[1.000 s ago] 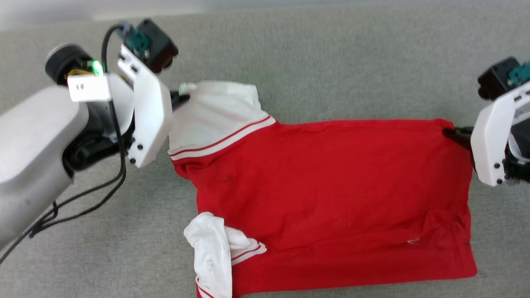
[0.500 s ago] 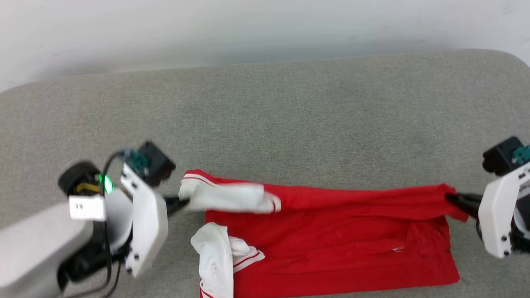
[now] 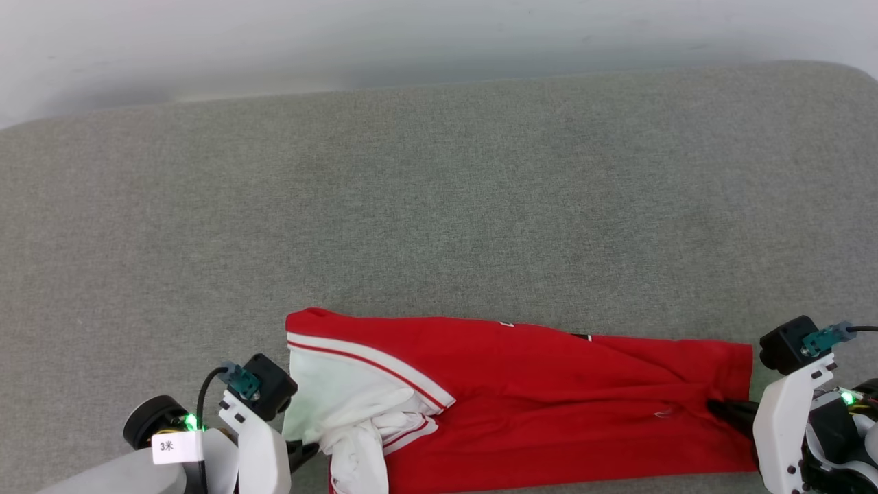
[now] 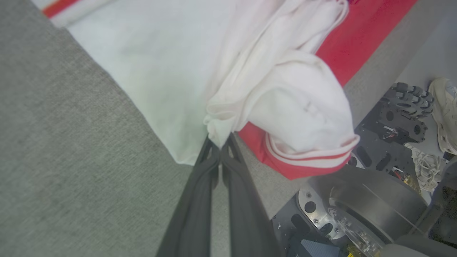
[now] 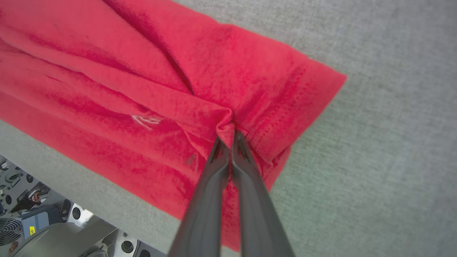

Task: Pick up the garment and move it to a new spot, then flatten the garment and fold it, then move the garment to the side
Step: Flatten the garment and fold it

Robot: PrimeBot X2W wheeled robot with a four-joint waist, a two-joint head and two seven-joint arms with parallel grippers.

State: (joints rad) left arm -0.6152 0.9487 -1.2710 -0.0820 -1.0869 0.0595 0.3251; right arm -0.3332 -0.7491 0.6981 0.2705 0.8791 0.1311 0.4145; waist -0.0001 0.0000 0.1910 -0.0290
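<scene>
Pinching garment (image 3: 549, 398) ends, left tool (image 4: 219, 142), right tool (image 5: 230, 134)

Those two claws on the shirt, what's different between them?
The left gripper pinches white sleeve cloth; the right gripper pinches red cloth. The left gripper holds the garment at its sleeve end, the right gripper at the opposite end. Both are clamped shut on it.
</scene>
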